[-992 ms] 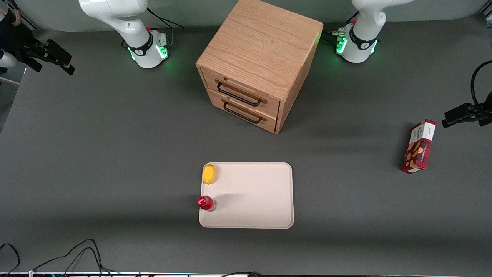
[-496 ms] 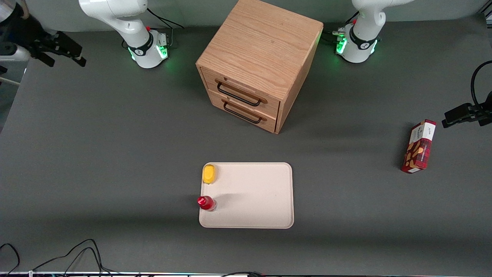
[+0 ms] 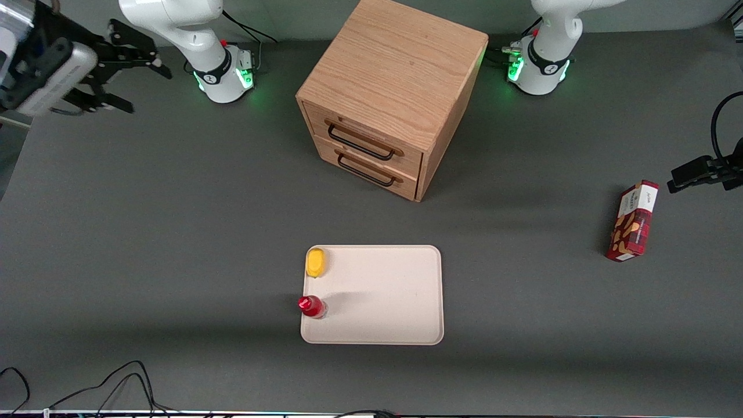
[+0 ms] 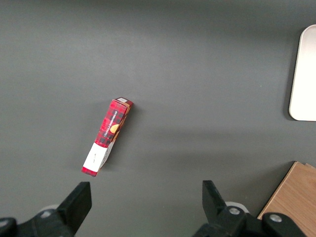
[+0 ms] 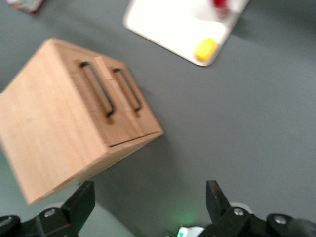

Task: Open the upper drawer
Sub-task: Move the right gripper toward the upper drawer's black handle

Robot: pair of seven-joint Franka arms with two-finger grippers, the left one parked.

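Observation:
The small oak cabinet point(image 3: 395, 69) stands at the middle of the table, far from the front camera. Its upper drawer point(image 3: 371, 132) is shut, with its black wire handle point(image 3: 361, 144) across the front. The matching lower drawer point(image 3: 377, 172) below it is shut too. My right gripper point(image 3: 150, 93) hangs open and empty in the air toward the working arm's end of the table, well apart from the cabinet. In the right wrist view the open gripper point(image 5: 149, 202) looks down on the cabinet point(image 5: 49, 123) and the upper drawer's handle point(image 5: 98, 89).
A beige tray point(image 3: 395, 296) lies nearer the front camera than the cabinet, with a yellow object point(image 3: 316, 262) and a red-capped bottle point(image 3: 312, 306) on it. A red box point(image 3: 633, 222) lies toward the parked arm's end. Cables point(image 3: 116, 383) run along the near edge.
My right gripper has swung in from the table's end toward the cabinet and turned, so that both fingers now show. The cabinet and drawers have not moved.

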